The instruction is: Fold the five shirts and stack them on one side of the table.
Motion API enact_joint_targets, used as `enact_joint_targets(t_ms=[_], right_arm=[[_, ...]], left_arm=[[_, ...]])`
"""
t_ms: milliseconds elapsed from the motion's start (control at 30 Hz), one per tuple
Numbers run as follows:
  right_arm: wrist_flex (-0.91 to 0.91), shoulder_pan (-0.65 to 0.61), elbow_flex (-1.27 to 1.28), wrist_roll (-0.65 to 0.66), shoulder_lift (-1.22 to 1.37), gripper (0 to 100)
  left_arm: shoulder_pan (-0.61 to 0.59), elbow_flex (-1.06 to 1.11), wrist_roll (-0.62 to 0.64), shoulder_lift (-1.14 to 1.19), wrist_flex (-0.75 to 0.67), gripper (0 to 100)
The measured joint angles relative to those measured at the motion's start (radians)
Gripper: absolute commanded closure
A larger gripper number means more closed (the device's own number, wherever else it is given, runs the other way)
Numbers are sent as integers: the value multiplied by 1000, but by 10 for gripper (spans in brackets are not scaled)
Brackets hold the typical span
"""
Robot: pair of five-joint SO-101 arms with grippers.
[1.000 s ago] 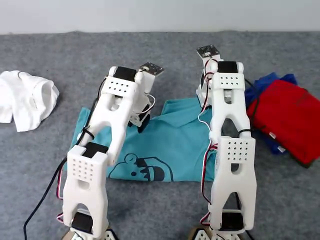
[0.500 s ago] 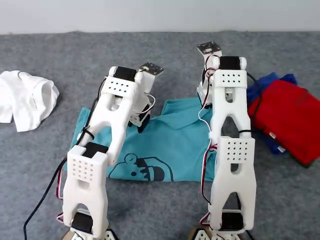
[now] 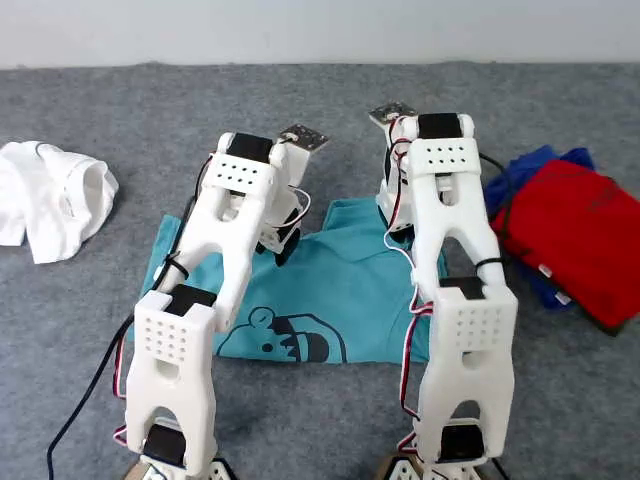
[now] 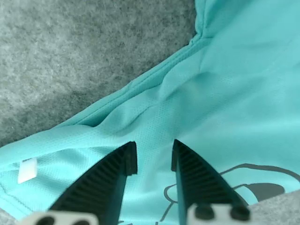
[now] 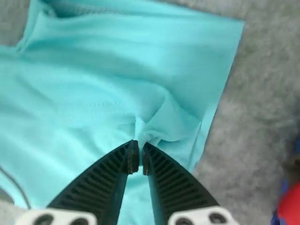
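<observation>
Teal shirt (image 3: 340, 290) flat in the middle of the counter (image 3: 150, 110), right gripper (image 5: 139, 157) clamped on a small fold of it; left gripper (image 4: 153, 157) apart just above its cloth; white shirt (image 3: 55, 195) crumpled at left, red shirt (image 3: 575, 230) lying on blue shirt (image 3: 530, 165) at right

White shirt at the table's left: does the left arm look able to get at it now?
Probably yes. The left end effector is open and empty over the teal shirt, and only grey table lies between it and the white shirt.
</observation>
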Motion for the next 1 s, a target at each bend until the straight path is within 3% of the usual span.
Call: enact_joint_targets(t_ms=[200,1000], right_arm=[[0,0,146,0,-124,990],[0,-38,204,-92,-342,990]], left_arm=[[0,0,0,0,0,870],[0,0,0,0,0,870]])
